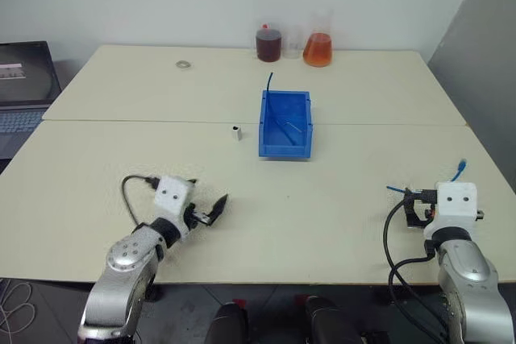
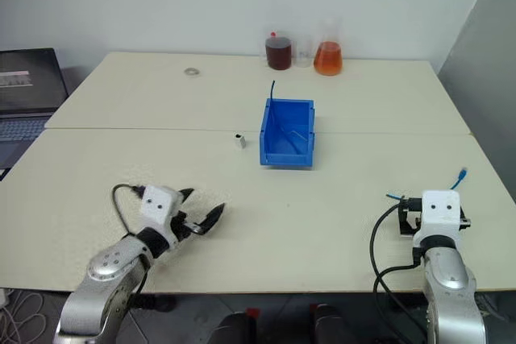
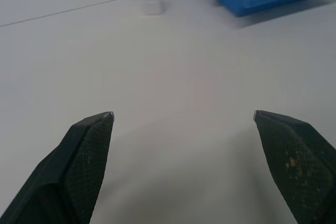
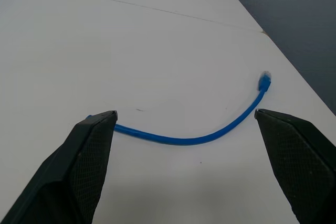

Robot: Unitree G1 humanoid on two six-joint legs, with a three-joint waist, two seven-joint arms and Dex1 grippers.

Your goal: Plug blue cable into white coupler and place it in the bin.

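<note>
We see the blue cable (image 4: 210, 136) lying curved on the desk (image 1: 339, 215) at four o'clock, just ahead of the empty right end effector (image 4: 184, 116), fingers apart. The left end effector (image 3: 184, 115), also spread and empty, points toward the white coupler (image 1: 236, 132), standing at nine o'clock of the bin (image 1: 285, 149).

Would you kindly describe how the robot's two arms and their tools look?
Both arms are silver-grey metal with black joints. Each wrist carries a white box with two dark dots. The left tool and right tool each have two black, textured, pointed fingers. Thick black cables loop beside each wrist.
</note>
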